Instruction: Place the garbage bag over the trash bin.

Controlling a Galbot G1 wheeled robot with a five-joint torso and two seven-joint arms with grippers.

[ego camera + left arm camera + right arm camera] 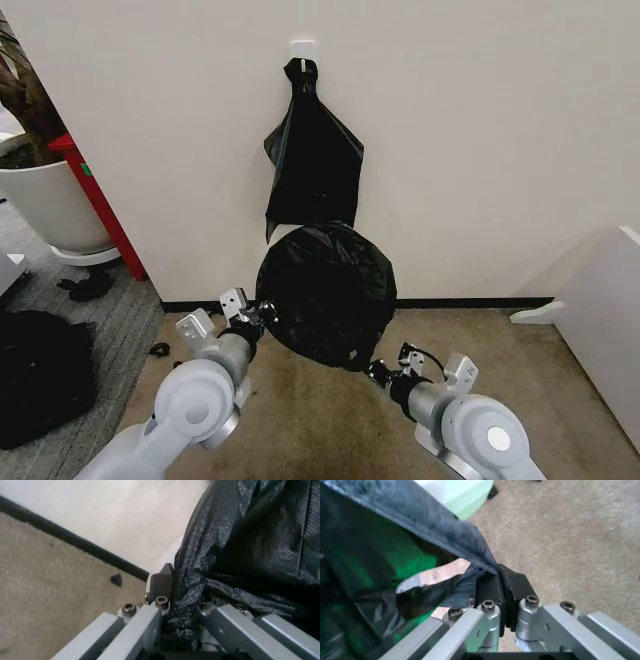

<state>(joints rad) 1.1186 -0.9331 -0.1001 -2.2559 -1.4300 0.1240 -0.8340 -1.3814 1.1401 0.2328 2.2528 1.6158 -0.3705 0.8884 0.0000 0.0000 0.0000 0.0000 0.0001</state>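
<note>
Two hands (262,318) (380,370) gripping garbage bag (325,292)

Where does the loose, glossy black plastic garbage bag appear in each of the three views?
Head view: the loose, glossy black plastic garbage bag is stretched round at picture centre, between both hands.
Left wrist view: its crinkled film fills the right side, pinched in the left hand.
Right wrist view: its edge runs from upper left into the shut right hand.
Shared landmark: the beige carpet.
</note>
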